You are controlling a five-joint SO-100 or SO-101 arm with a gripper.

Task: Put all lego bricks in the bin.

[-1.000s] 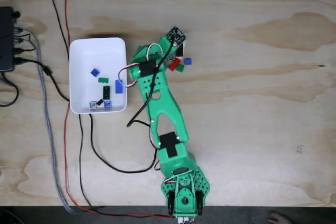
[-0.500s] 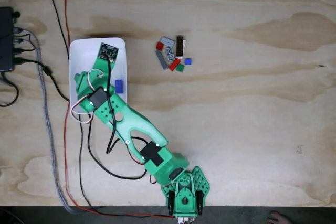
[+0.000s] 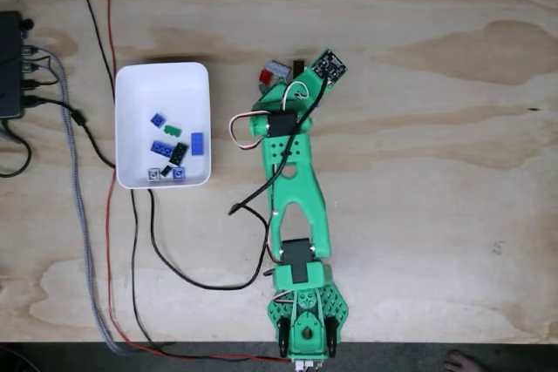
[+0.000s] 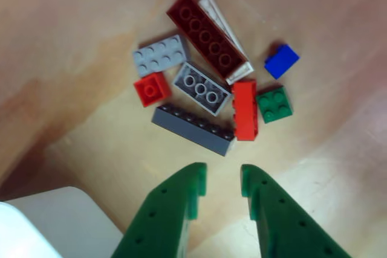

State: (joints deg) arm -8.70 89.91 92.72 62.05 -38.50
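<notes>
The gripper point(image 4: 222, 180) hangs empty with jaws slightly spread above 9 lego bricks point(image 4: 213, 83); the bin point(image 3: 131, 84) holds others.

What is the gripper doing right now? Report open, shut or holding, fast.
Gripper: nearly shut and empty, fingers parted with a small gap, hovering just short of the dark grey long brick in the pile on the table.

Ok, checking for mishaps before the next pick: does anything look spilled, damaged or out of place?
Nothing stands out. The remaining lego bricks lie bunched on the table, the bin sits upright with bricks inside, and the gripper hovers nearly shut and empty.
</notes>
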